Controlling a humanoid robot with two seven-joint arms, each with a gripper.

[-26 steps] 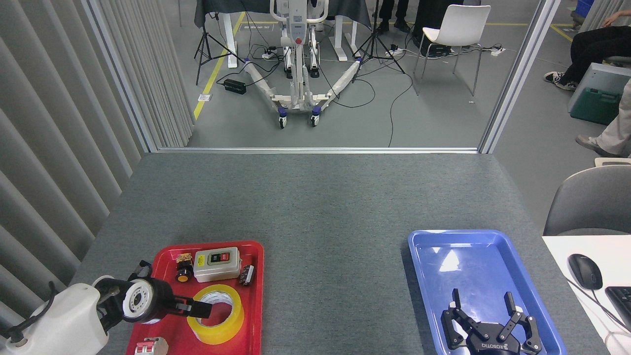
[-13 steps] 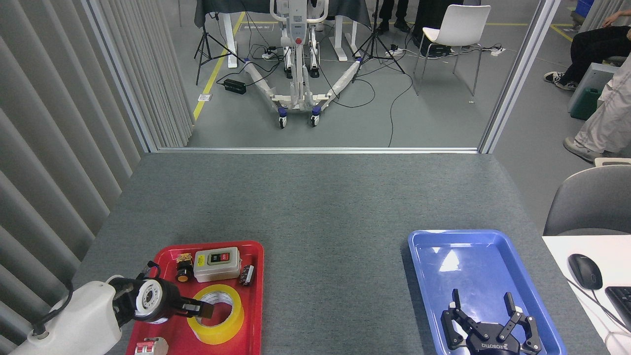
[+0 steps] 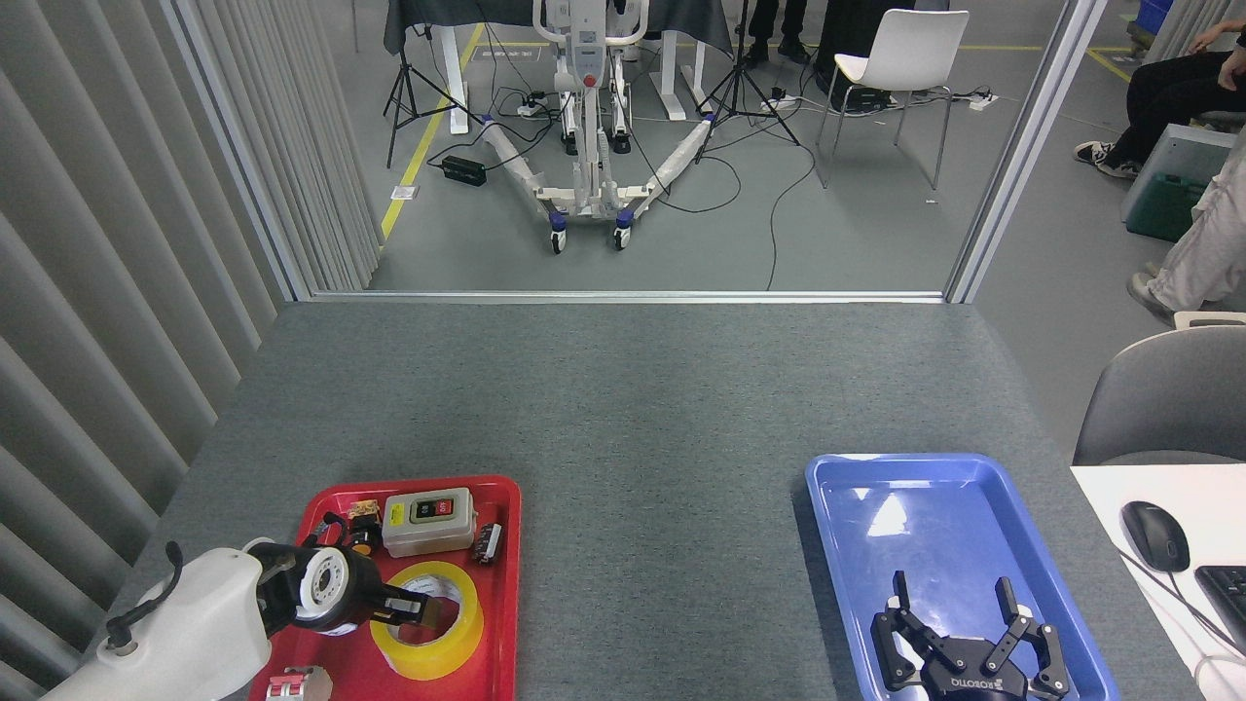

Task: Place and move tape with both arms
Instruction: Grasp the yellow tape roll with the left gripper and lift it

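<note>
The left gripper (image 3: 419,611) has slid further over the tape (image 3: 428,620), which lies flat in the red tray (image 3: 506,584). I cannot tell if it grips. The right gripper (image 3: 959,623) waits open over the blue tray (image 3: 837,487). A finger might catch the rim and tip the roll.

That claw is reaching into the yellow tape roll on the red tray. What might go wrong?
The left claw sits at the hole of the translucent yellow tape roll; a poor grip might let it slip. The grey switch box and small black part on the red plastic tray lie close and could get knocked.
</note>
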